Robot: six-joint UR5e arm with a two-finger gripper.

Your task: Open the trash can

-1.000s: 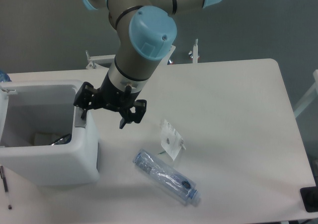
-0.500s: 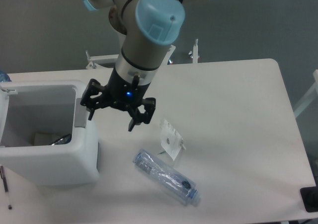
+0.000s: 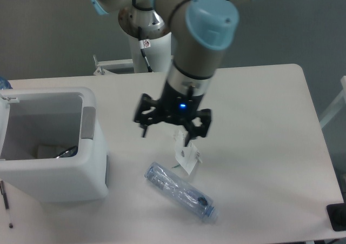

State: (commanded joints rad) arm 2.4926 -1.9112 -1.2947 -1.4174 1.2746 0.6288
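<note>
The trash can (image 3: 86, 173) is a big white boxy bin at the table's left edge. Its top stands open and I can see down to some scraps on the bottom. A grey push-tab (image 3: 88, 123) sits on its right rim. Part of the swung-back lid (image 3: 4, 110) shows at the far left. My gripper (image 3: 166, 137) hangs above the middle of the table, well to the right of the bin and apart from it. Its two black fingers are spread wide with nothing between them.
A small white printed packet (image 3: 187, 153) lies just below the gripper. A clear plastic bottle (image 3: 181, 192) lies on its side toward the front. A pen (image 3: 5, 198) rests at the front left, and a dark object (image 3: 337, 216) sits at the right corner.
The gripper has moved right, away from the trash can's grey tab and out over the middle of the table. The can has stayed open throughout.
</note>
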